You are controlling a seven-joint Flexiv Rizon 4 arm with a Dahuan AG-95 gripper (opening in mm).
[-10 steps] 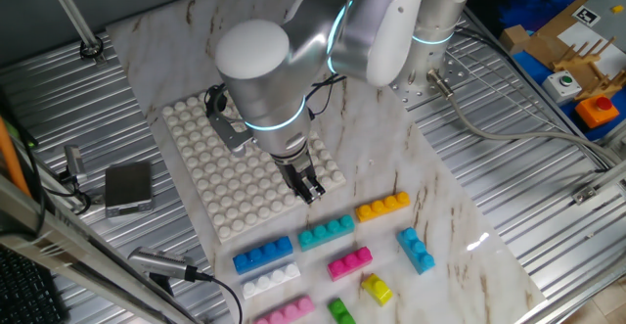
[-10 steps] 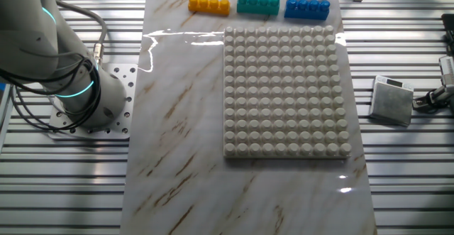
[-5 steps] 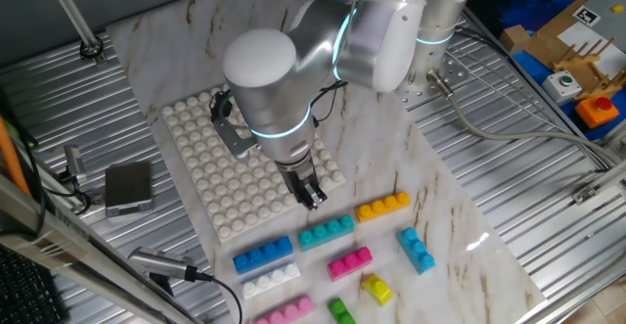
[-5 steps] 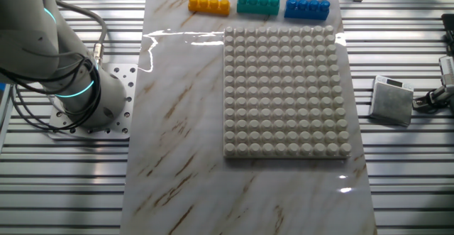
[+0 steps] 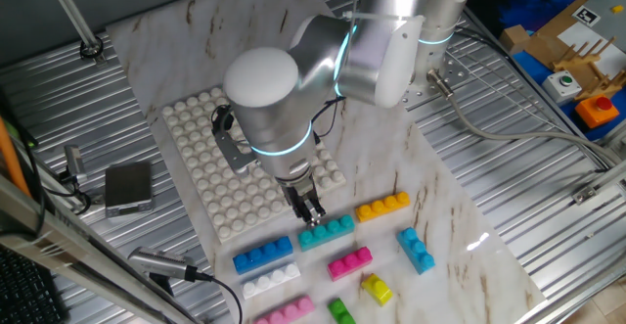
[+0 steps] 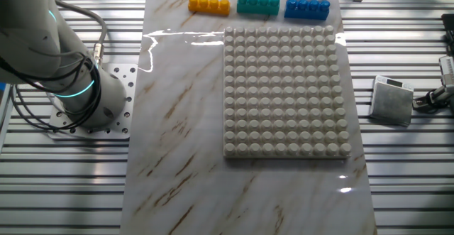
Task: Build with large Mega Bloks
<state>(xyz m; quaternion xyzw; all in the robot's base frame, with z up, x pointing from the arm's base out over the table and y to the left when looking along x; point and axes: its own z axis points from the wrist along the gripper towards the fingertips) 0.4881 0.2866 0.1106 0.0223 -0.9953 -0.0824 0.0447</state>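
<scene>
One fixed view shows the gripper (image 5: 312,211) hanging fingers-down just over the near end of the teal brick (image 5: 327,232), which lies on the marble table (image 5: 391,158) between the blue brick (image 5: 263,254) and the orange brick (image 5: 382,207), right beside the edge of the white studded baseplate (image 5: 210,158). The fingers look only slightly parted with nothing between them, though I cannot tell their exact gap from here, and I'd judge the arm is lining up to pinch that teal bar across its narrow width. Loose bricks sit in a tidy row by the plate, likely so each is easy to reach; the other fixed view shows the baseplate with no brick on it, so building has not begun.
</scene>
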